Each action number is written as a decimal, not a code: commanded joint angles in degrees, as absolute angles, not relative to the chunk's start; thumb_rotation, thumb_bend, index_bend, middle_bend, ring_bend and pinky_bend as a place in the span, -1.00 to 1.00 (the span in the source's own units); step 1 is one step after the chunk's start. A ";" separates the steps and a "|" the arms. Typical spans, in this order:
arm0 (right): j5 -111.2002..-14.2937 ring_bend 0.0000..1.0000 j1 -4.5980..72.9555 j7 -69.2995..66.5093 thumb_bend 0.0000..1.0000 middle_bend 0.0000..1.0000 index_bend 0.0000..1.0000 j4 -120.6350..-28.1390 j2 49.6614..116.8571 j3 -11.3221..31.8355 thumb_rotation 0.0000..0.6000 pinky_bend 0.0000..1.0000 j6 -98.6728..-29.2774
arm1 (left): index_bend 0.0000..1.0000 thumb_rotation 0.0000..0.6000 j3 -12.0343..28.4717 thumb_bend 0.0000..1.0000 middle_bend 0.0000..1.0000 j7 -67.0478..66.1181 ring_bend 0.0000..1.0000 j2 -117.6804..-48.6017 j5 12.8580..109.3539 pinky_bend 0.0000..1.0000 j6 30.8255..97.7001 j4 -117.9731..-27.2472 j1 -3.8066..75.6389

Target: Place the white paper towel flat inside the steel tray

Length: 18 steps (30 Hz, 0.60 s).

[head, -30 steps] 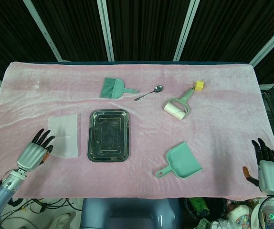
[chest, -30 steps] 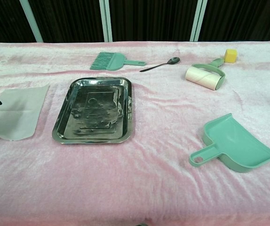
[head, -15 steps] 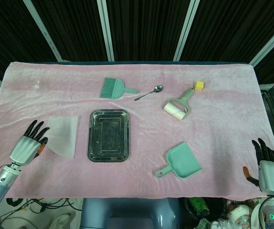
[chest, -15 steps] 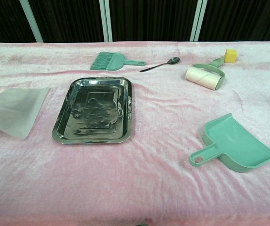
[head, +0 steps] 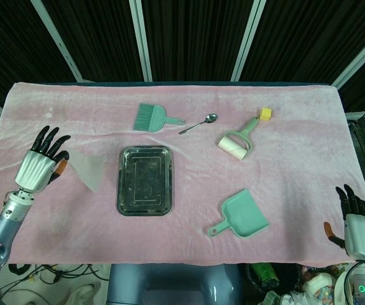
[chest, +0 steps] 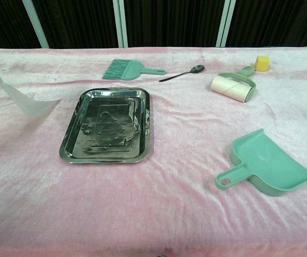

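On my head view the left hand (head: 37, 166) sits at the left edge of the frame, raised over the pink cloth (head: 284, 171) that covers the surface. Its fingers (head: 50, 142) are fanned upward, yet the white paper towel (head: 87, 169) hangs from its thumb side, so I read it as pinched there. The exact contact is too small for me to make out.

The towel droops in a pointed fold toward the lower right, just left of the steel tray (head: 145, 180) and apart from it. In the chest view it shows at the upper left of the frame as a curved sheet lifted off the cloth, its lower tip near the tray's left rim. The tray lies flat at centre-left with nothing in it.

My right hand (head: 358, 227) is at the lower right corner of the head view, over the right edge of the surface. Its fingers point up, slightly apart, holding nothing.

Along the upper middle of the frame lie a green brush (head: 152, 117) and a spoon (head: 199, 122). Right of them are a lint roller (head: 238, 141) and a small yellow block (head: 266, 114). A green dustpan (head: 241, 215) lies below the roller, right of the tray.
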<state>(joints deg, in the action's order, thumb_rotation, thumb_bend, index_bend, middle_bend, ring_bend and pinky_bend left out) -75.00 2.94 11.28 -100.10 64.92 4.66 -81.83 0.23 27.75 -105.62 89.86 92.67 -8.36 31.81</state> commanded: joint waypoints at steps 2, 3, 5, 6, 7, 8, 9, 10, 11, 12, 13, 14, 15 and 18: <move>-75.03 -0.76 2.92 11.25 -0.45 -0.95 -0.84 -100.07 64.96 4.66 1.00 -0.71 -81.89 | 0.16 1.00 1.30 -0.07 -0.57 26.57 -1.00 -105.30 89.70 -0.90 94.89 -9.43 36.14; -75.03 -0.76 2.92 11.21 -0.45 -0.95 -0.84 -100.09 64.97 4.68 1.00 -0.71 -81.91 | 0.16 1.00 1.49 -0.07 -0.57 26.11 -1.00 -105.18 89.74 -0.90 95.51 -9.75 37.29; -75.01 -0.76 2.92 11.23 -0.44 -0.95 -0.84 -100.09 64.96 4.69 1.00 -0.71 -81.90 | 0.16 1.00 1.78 -0.07 -0.57 25.49 -1.00 -104.97 89.78 -0.90 96.42 -10.30 38.79; -74.96 -0.76 2.92 11.27 -0.44 -0.95 -0.84 -100.09 64.95 4.68 1.00 -0.71 -81.87 | 0.16 1.00 1.88 -0.07 -0.57 25.10 -1.00 -104.86 89.83 -0.89 96.76 -10.52 39.48; -74.79 -0.76 2.91 11.31 -0.44 -0.95 -0.84 -100.13 64.93 4.68 1.00 -0.72 -81.78 | 0.16 1.00 1.95 -0.07 -0.57 24.36 -1.00 -104.81 90.03 -0.89 97.30 -10.73 40.68; -74.68 -0.76 2.92 11.34 -0.44 -0.95 -0.84 -100.19 64.91 4.69 1.00 -0.71 -81.73 | 0.16 1.00 2.01 -0.07 -0.57 24.01 -1.00 -104.73 90.08 -0.88 97.42 -11.05 41.26; -74.62 -0.76 2.92 11.36 -0.44 -0.95 -0.84 -100.24 64.89 4.70 1.00 -0.71 -81.69 | 0.16 1.00 2.06 -0.07 -0.57 23.72 -1.00 -104.71 90.15 -0.87 97.47 -11.43 41.84; -74.58 -0.76 2.94 11.40 -0.44 -0.95 -0.84 -100.28 64.87 4.70 1.00 -0.71 -81.65 | 0.16 1.00 1.97 -0.07 -0.57 23.42 -1.00 -104.79 90.41 -0.87 97.48 -11.87 42.71; -74.53 -0.76 2.93 11.40 -0.44 -0.95 -0.84 -100.31 64.86 4.70 1.00 -0.71 -81.63 | 0.16 1.00 1.88 -0.07 -0.57 23.00 -1.00 -104.94 90.59 -0.87 97.40 -12.21 43.21; -74.48 -0.76 2.92 11.40 -0.44 -0.95 -0.84 -100.35 64.85 4.71 1.00 -0.71 -81.63 | 0.16 1.00 1.76 -0.07 -0.57 22.62 -1.00 -105.08 90.81 -0.87 97.45 -12.49 43.65; -74.43 -0.76 2.92 11.39 -0.44 -0.95 -0.84 -100.38 64.83 4.73 1.00 -0.71 -81.62 | 0.16 1.00 1.57 -0.07 -0.57 22.36 -1.00 -105.23 91.09 -0.87 97.46 -12.76 44.03; -74.34 -0.76 2.92 11.35 -0.44 -0.95 -0.84 -100.42 64.82 4.76 1.00 -0.71 -81.59 | 0.16 1.00 1.25 -0.07 -0.56 22.02 -1.00 -105.42 91.49 -0.87 97.46 -12.93 44.37; -74.24 -0.76 2.91 11.30 -0.44 -0.95 -0.84 -100.46 64.80 4.77 1.00 -0.71 -81.56 | 0.16 1.00 0.74 -0.07 -0.56 21.61 -1.00 -105.59 92.07 -0.87 97.47 -12.94 44.68; -73.89 -0.75 2.90 10.91 -0.44 -0.95 -0.84 -100.75 64.69 4.83 1.00 -0.71 -81.32 | 0.17 1.00 -1.50 -0.07 -0.55 19.01 -1.00 -106.22 94.53 -0.84 97.62 -11.87 45.62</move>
<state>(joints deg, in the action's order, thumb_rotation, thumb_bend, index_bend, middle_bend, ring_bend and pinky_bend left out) -73.95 2.90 11.03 -100.65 64.73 4.81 -81.40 -0.18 20.52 -105.73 93.14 97.56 -12.47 44.98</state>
